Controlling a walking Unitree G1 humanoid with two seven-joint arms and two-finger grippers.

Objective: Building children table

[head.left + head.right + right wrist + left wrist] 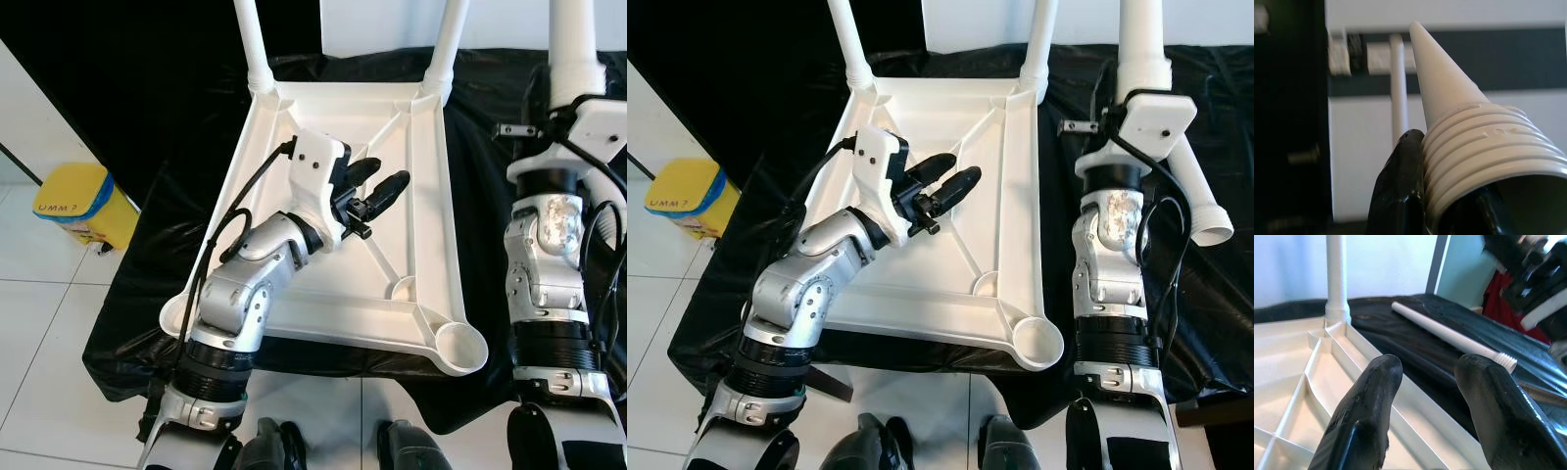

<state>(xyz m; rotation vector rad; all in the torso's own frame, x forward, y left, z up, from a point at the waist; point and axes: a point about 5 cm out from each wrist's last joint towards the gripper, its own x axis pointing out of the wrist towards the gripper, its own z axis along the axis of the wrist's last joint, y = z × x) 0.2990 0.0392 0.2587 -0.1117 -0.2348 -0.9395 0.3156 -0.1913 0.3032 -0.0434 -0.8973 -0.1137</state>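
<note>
The right tool (1449,196), at the frame's upper right, grips a white threaded leg (1469,137) held upright, while the left tool (377,186), fingers apart and empty, hovers mid-frame over the inverted tabletop (323,313), whose empty socket (458,348) at lower right lies nearer the right arm.

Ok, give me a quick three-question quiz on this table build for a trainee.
1. True or false: the left claw is shut on a table leg.
2. How many standing legs are already fitted in the upturned tabletop? A) none B) two C) four
3. What does the right claw grip?

Key: 1 false, it is open and empty above the tabletop. 2 B, both at the far corners. 3 a white threaded leg.
</note>
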